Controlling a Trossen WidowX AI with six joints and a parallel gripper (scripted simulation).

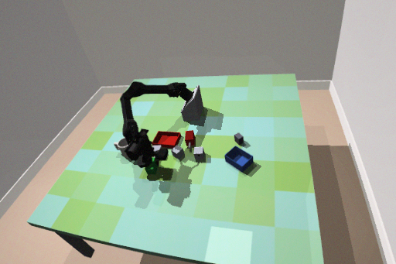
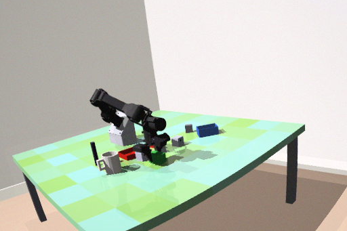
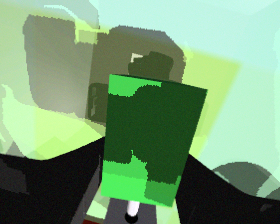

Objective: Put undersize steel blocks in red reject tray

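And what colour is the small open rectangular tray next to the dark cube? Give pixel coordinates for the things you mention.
Blue (image 1: 232, 159) (image 2: 207, 131), a dark shade; clearest in the top view.

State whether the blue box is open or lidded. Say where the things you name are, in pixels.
Open: the blue box (image 1: 233, 160) (image 2: 208, 131) has no lid, and its inside floor shows from above.

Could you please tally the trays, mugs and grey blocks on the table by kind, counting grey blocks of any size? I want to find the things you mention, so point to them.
Trays: 2 (a red tray (image 1: 168, 139) (image 2: 127, 154) and a blue tray (image 1: 240, 161) (image 2: 207, 131))
Mugs: 1 (a pale mug (image 1: 123, 144) (image 2: 113, 164))
Grey blocks (image 1: 199, 153) (image 2: 177, 141) (image 3: 148, 217): 4
Total: 7
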